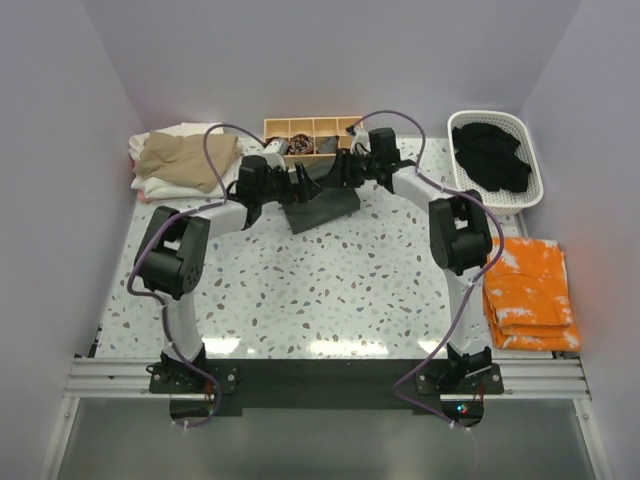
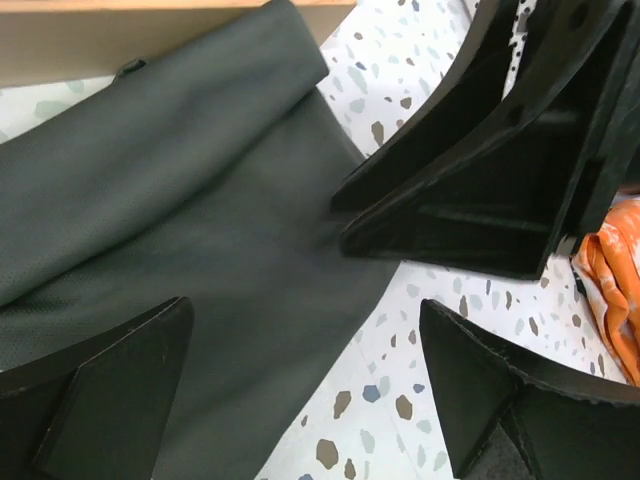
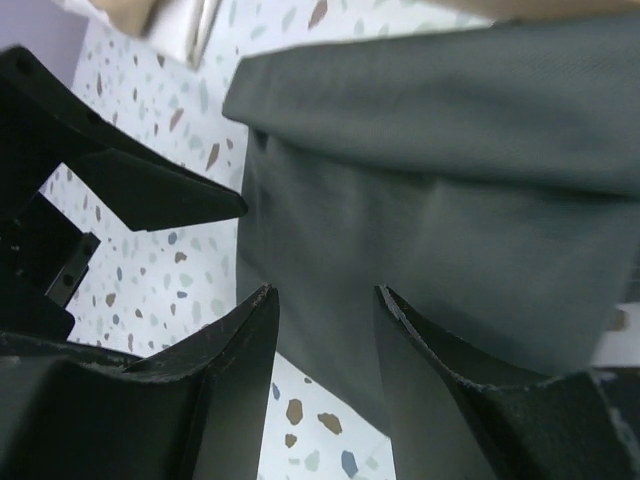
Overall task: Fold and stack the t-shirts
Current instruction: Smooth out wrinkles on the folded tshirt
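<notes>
A dark charcoal-grey t-shirt point(image 1: 322, 207) lies folded on the speckled table point(image 1: 330, 290) at the back centre. Both grippers hover over its far edge, close together. My left gripper point(image 1: 297, 186) is open wide in the left wrist view point(image 2: 305, 390), straddling the shirt's point(image 2: 190, 210) right edge and bare table. My right gripper point(image 1: 336, 176) is open point(image 3: 325, 292) just above the shirt point(image 3: 440, 200), with nothing held between its fingers point(image 3: 235, 370). A tan t-shirt point(image 1: 183, 160) lies on a white stack point(image 1: 150, 187) at the back left. Black t-shirts point(image 1: 490, 155) fill a white basket point(image 1: 528, 195).
A wooden compartment box point(image 1: 310, 135) stands right behind the grippers and the grey shirt. Folded orange-and-white cloths point(image 1: 527, 292) lie stacked at the right edge. The walls close in on three sides.
</notes>
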Controlling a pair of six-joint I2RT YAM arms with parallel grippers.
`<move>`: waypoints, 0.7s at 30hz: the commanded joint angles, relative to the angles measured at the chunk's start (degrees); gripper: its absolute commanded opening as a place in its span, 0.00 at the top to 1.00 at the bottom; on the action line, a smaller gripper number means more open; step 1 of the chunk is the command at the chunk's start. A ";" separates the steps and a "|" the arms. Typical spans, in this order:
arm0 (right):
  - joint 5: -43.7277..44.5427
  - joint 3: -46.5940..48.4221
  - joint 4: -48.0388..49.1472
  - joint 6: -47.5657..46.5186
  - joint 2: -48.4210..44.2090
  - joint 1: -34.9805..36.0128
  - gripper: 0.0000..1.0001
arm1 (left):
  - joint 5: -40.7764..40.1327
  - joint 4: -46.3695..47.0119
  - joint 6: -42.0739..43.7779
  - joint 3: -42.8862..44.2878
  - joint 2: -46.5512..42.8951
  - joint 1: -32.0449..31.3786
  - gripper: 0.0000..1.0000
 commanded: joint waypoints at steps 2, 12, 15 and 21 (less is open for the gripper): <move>-0.64 2.22 2.05 -1.24 4.24 1.34 0.53 | 1.10 8.54 -1.13 1.68 3.49 0.46 0.00; 6.65 1.89 -5.33 -4.14 6.45 1.95 0.51 | -2.50 2.75 -0.78 3.09 9.21 -0.50 0.00; 7.62 -2.15 -5.78 -4.06 4.60 2.13 0.51 | -3.12 0.20 -1.22 2.21 10.00 -0.94 0.00; 8.67 -13.05 -4.90 -3.71 -0.84 4.76 0.51 | -2.94 -2.00 -1.57 -3.23 7.55 -2.53 0.00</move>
